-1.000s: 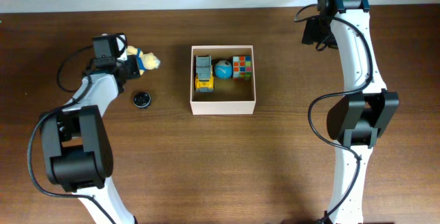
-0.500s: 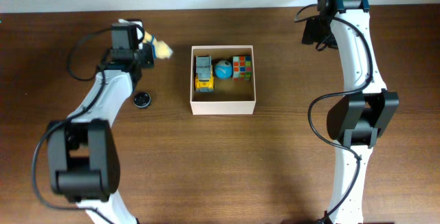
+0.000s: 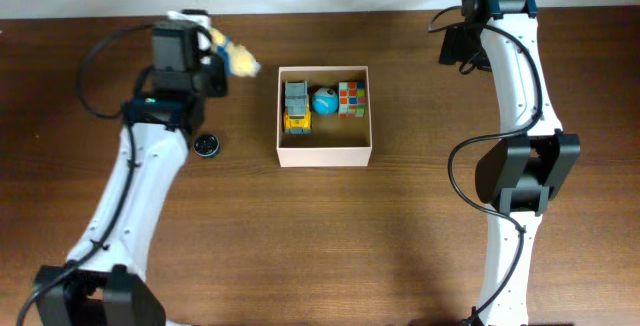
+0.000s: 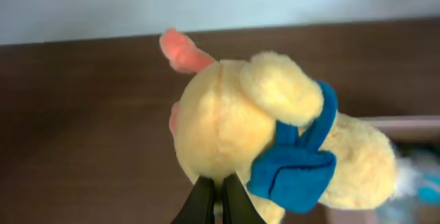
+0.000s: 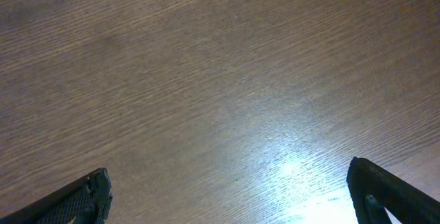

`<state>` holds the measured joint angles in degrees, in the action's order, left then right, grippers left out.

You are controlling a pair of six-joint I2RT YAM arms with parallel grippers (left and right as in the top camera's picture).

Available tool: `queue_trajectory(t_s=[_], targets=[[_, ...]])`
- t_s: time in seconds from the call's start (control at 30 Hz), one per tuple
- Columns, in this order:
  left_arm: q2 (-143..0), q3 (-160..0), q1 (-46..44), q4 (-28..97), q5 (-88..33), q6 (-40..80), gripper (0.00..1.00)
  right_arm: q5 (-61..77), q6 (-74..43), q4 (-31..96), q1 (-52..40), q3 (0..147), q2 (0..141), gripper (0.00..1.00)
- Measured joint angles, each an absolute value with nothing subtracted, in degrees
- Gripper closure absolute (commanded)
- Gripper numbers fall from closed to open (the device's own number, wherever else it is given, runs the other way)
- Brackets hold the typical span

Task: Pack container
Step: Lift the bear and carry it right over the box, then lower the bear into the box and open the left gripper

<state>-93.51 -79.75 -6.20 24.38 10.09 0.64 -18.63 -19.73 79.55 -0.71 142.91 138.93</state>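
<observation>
1. Standing mid-table point(image 3: 300, 236) on dark woodgrain: the container point(image 3: 325, 156), square, open-topped, thin cream cardboard.
2. Lined along the container's far wall: a blocky yellow-grey truck point(image 3: 296, 105), a round blue ball point(image 3: 324, 101), a multicoloured cube point(image 3: 351, 97).
3. Just beyond the container's far-left corner: left gripper point(image 4: 220, 183), thin black fingers point(image 4: 203, 200) pinched nearly together on a fuzzy yellow plush toy point(image 4: 234, 128) with a blue fabric band.
4. Left of the container, lying flat: a small black disc point(image 3: 206, 145).
5. Well right of the container: right gripper point(image 5: 234, 189), spread wide, gripping nothing, over bare wood.

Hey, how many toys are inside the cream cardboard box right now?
3, lined along the far wall of the square cream cardboard box: a yellow and grey toy truck left, a blue ball middle, a multicoloured puzzle cube right. None hidden.
</observation>
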Motion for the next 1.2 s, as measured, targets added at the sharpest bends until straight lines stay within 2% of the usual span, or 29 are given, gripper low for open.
queue_trajectory(t_s=[0.27,0.47,0.9,1.2], targets=[[-92.88,-79.75,-18.13,29.52,8.56,-0.49,0.98,-18.63,-19.75,79.53,-0.71,142.91,138.93,0.01],[-92.88,-79.75,-23.49,29.67,8.21,-10.09,0.98,-18.63,-19.73,79.53,-0.71,142.91,138.93,0.01],[-92.88,-79.75,-26.5,29.76,6.48,-37.41,0.98,-18.63,-19.75,79.5,-0.71,142.91,138.93,0.01],[-95.74,-79.77,-26.63,27.7,2.76,-42.94,0.98,-18.63,-19.73,79.53,-0.71,142.91,138.93,0.01]])
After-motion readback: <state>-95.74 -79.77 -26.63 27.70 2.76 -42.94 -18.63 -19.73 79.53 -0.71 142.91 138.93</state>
